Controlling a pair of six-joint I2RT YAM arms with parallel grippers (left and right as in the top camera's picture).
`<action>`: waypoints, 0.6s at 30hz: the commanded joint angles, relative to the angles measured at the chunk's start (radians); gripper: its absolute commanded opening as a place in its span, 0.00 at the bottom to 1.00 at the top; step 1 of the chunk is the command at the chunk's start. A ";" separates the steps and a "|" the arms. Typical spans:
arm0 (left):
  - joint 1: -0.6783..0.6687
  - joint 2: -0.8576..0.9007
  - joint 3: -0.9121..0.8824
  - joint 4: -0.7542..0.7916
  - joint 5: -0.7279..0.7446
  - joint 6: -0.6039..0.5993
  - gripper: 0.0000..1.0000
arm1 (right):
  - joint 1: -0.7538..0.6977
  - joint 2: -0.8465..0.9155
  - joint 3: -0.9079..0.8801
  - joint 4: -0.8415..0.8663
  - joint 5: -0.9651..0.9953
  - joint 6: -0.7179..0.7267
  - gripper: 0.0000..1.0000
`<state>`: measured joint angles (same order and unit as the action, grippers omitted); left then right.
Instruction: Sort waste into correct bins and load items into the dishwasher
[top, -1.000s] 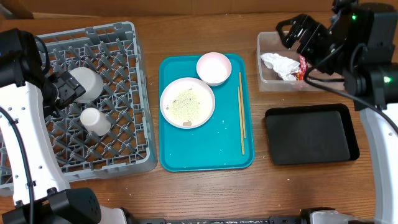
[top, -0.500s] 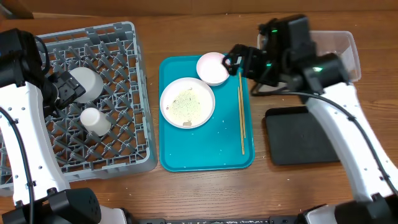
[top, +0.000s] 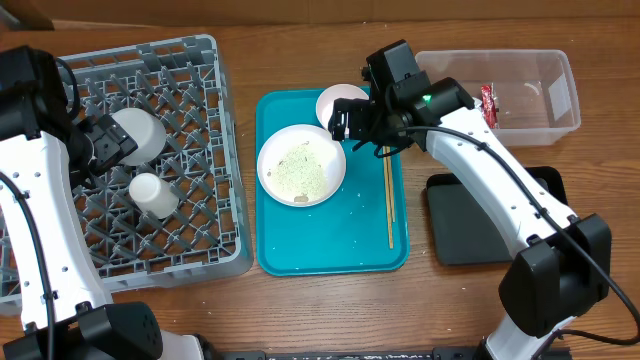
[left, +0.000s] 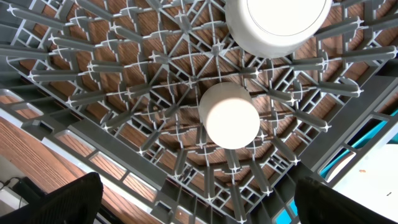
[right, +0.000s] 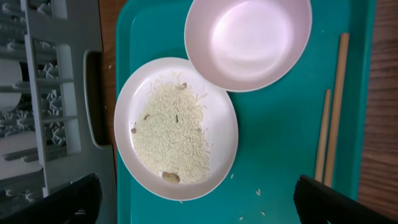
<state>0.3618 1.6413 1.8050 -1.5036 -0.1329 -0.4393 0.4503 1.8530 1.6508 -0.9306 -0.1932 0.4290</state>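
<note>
On the teal tray (top: 330, 240) lies a round whitish-pink plate (top: 301, 165) (right: 176, 127) strewn with pale rice crumbs. A whitish-pink bowl (top: 340, 100) (right: 249, 40) touches its far edge, and a pair of wooden chopsticks (top: 389, 200) (right: 333, 106) lies to the right. My right gripper (top: 360, 130) (right: 202, 208) hovers open above plate and bowl, holding nothing. The grey dish rack (top: 190, 90) (left: 124, 81) holds a grey-white bowl (top: 138, 135) (left: 278, 25) and a small white cup (top: 152, 195) (left: 231, 116). My left gripper (top: 98, 143) (left: 199, 208) hangs open over the rack, empty.
A clear plastic tub (top: 560, 95) stands at the back right with a red foil wrapper (top: 488, 103) inside. A black tray (top: 500, 230) lies in front of it, partly under my right arm. Loose rice grains dot the teal tray (right: 273, 155).
My right arm has swung left from the clear tub to above the plate and bowl on the teal tray, jaws still open. The left arm has not moved.
</note>
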 joint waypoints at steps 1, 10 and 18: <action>-0.002 0.008 0.005 -0.002 -0.015 -0.010 1.00 | -0.034 -0.037 0.122 -0.046 0.118 0.000 1.00; -0.002 0.008 0.005 -0.002 -0.015 -0.010 1.00 | -0.243 -0.052 0.385 -0.323 0.488 0.121 1.00; -0.002 0.008 0.005 0.018 -0.055 0.016 1.00 | -0.510 -0.052 0.391 -0.479 0.506 0.122 1.00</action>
<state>0.3618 1.6413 1.8050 -1.4914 -0.1562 -0.4374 0.0086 1.8225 2.0251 -1.3872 0.2710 0.5381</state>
